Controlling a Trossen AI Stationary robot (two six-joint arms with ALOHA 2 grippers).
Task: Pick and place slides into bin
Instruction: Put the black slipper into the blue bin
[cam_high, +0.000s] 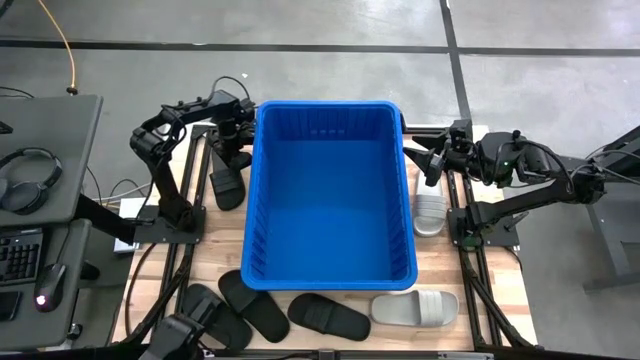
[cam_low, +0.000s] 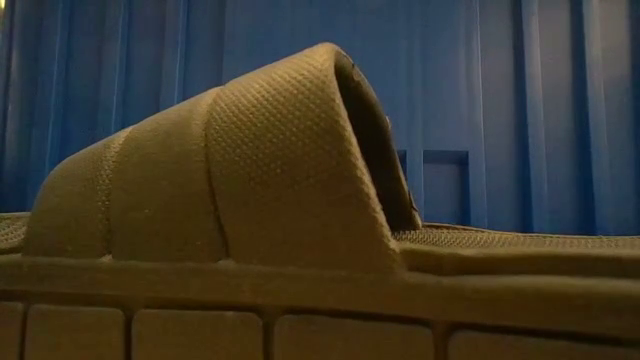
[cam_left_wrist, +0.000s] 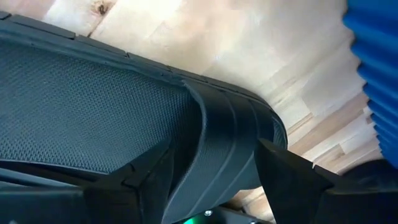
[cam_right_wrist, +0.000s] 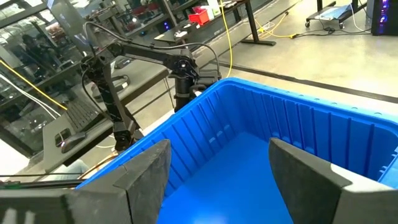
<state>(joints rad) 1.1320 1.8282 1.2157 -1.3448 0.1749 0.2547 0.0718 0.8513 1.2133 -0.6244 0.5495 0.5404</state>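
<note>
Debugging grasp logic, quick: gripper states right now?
Left gripper: part open around a black slide's strap.
Right gripper: open, empty, at the bin rim.

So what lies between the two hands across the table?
In the high view, only the blue bin lies between the left hand and the right hand. Its inside looks bare; no slide is in it yet.

Slides lie seemingly all around the bin.
</note>
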